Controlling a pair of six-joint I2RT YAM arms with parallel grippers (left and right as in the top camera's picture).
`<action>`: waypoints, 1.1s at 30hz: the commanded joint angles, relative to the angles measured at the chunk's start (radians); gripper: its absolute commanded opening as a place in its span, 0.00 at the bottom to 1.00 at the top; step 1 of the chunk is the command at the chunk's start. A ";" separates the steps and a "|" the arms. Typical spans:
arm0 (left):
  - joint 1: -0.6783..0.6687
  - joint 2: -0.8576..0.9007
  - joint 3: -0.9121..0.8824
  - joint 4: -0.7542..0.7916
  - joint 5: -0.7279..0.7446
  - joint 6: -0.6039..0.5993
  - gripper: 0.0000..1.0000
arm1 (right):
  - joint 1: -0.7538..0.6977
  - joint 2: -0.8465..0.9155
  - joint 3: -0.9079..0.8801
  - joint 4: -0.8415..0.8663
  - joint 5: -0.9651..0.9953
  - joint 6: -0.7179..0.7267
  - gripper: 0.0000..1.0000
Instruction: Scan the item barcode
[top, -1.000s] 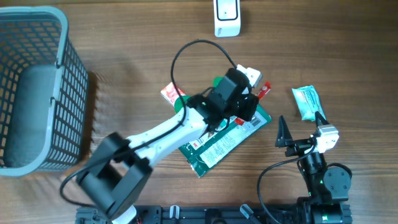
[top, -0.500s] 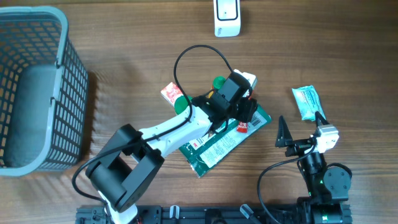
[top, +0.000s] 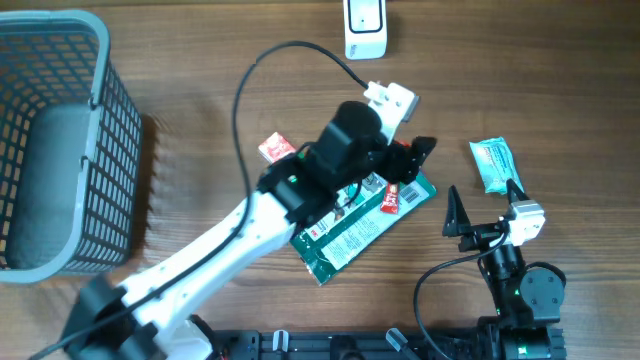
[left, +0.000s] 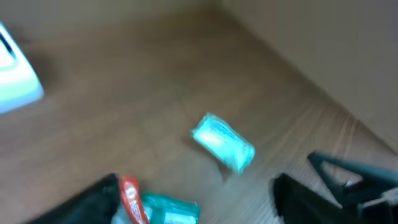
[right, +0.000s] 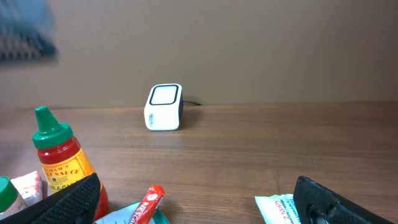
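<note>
The white barcode scanner (top: 365, 27) stands at the table's far edge, also in the left wrist view (left: 15, 78) and the right wrist view (right: 164, 107). A red Nescafé stick (top: 390, 200) lies on a green pouch (top: 350, 232) at mid-table. My left gripper (top: 405, 165) hovers well above the stick, open. In its own view (left: 199, 205) the stick (left: 130, 199) lies by the left finger (left: 87, 202), not gripped. My right gripper (top: 487, 205) rests open and empty at the near right (right: 199, 208); its camera sees the stick (right: 146, 202).
A grey mesh basket (top: 60, 140) fills the left side. A teal wipes pack (top: 493, 165) lies at the right (left: 222, 142). A ketchup bottle (right: 57, 155) stands by the pouch, hidden under my left arm from above. A small red-and-white packet (top: 272, 150) lies beside it.
My left gripper went from shut to open and let the red stick drop onto the green pouch, then lifted and swung a little. The right arm has not moved.
</note>
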 joint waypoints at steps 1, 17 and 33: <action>-0.001 -0.119 0.013 0.068 -0.196 0.230 1.00 | 0.004 -0.003 -0.001 0.005 0.018 -0.005 1.00; 0.389 -0.326 0.101 0.146 -0.423 0.641 1.00 | 0.004 -0.003 -0.001 0.005 0.018 -0.005 1.00; 0.476 -0.476 0.101 -0.286 -0.213 0.736 1.00 | 0.004 -0.003 -0.001 0.005 0.018 -0.006 1.00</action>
